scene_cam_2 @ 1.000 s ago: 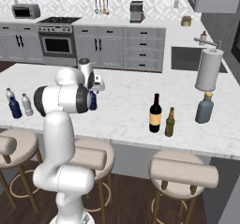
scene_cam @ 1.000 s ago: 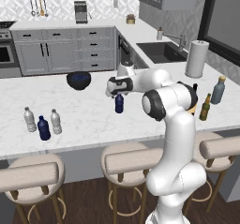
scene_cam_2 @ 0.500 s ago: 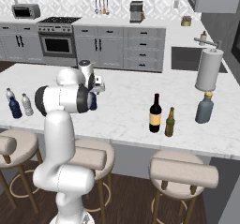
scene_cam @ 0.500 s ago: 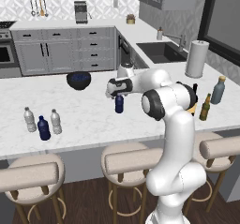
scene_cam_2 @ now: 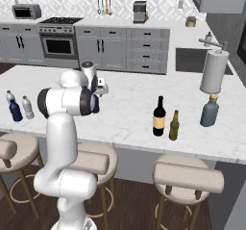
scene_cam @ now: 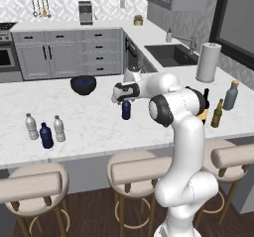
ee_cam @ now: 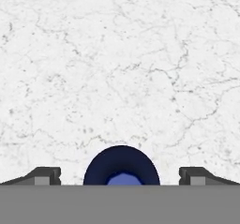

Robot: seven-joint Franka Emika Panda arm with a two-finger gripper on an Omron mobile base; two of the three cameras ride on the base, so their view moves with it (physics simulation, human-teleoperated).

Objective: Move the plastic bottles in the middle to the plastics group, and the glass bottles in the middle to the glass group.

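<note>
One dark blue bottle point(scene_cam: 126, 109) at mid-counter, upright on the white marble counter point(scene_cam: 89, 119), directly under the pincer point(scene_cam: 125, 95). Seen from the hand camera as a dark round top point(ee_cam: 121, 167) centred between the two finger tips point(ee_cam: 44, 175), clear marble on both sides, no contact yet. Jaws spread wide, released, holding nothing.

Likely risks: descending off-centre and clipping the cap, tipping the light bottle over on the smooth marble; closing too high, on the narrow neck, and letting it slip or swing during the carry; closing too early, before the fingers straddle the body, and pushing it aside.

Plastics group point(scene_cam: 45, 130) at the near left of the counter, well apart from the pincer: two clear bottles flanking a dark blue one. Black wine bottle point(scene_cam_2: 159, 117) to the right, just beside the amber bottle point(scene_cam_2: 173, 126), near the grey-blue bottle point(scene_cam_2: 210, 111).
</note>
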